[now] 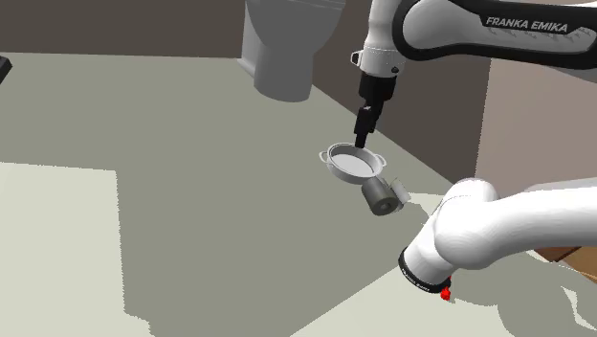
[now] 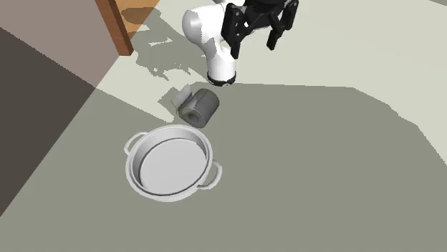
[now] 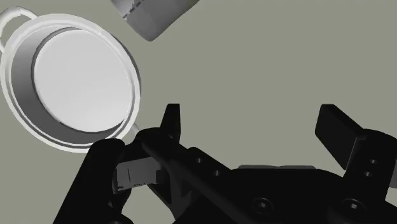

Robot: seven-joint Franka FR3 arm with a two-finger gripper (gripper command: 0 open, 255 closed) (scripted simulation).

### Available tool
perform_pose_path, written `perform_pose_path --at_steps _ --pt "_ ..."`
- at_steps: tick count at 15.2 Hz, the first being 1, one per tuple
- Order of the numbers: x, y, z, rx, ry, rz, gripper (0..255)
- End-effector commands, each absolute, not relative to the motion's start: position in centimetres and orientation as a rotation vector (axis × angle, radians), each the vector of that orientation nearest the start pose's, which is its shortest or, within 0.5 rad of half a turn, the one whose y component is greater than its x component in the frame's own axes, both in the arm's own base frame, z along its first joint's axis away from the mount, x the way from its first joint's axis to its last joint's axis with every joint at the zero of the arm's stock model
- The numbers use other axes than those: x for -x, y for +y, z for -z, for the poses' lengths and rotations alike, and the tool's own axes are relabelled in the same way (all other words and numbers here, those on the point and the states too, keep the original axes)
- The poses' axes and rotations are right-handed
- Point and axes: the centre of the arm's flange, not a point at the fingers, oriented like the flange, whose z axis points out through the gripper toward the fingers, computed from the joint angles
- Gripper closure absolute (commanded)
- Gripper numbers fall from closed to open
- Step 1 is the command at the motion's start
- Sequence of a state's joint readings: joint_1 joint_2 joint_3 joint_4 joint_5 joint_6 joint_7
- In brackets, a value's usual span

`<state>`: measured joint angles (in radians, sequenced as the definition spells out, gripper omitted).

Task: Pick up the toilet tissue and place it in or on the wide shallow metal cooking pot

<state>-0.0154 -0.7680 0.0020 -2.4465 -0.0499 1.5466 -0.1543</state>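
The white arm (image 1: 517,225) bends at the elbow and reaches forward, its wrist pointing straight down. The black gripper (image 1: 362,137) hangs with fingers (image 3: 170,121) spread apart, clasping nothing.

grey tissue roll (image 2: 198,108) on its side | beside empty pot (image 2: 170,163); apart

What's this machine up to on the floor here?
The black gripper hangs open and empty above the floor. A grey toilet tissue roll lies on its side beside a wide, shallow two-handled pot. The pot holds nothing; the roll is not yet picked up.
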Motion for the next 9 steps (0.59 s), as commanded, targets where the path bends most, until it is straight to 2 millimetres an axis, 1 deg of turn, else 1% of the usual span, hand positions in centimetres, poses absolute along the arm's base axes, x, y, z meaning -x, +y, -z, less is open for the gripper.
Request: perform_pose_path --at_steps 1,5,9 --pt "-30.4 -0.9 -54.1 3.166 -0.226 -0.216 0" --pt "-28.2 -6.3 -51.5 3.103 0.025 -0.203 0" --pt "-25.2 -11.1 -48.6 3.021 0.264 -0.189 0"
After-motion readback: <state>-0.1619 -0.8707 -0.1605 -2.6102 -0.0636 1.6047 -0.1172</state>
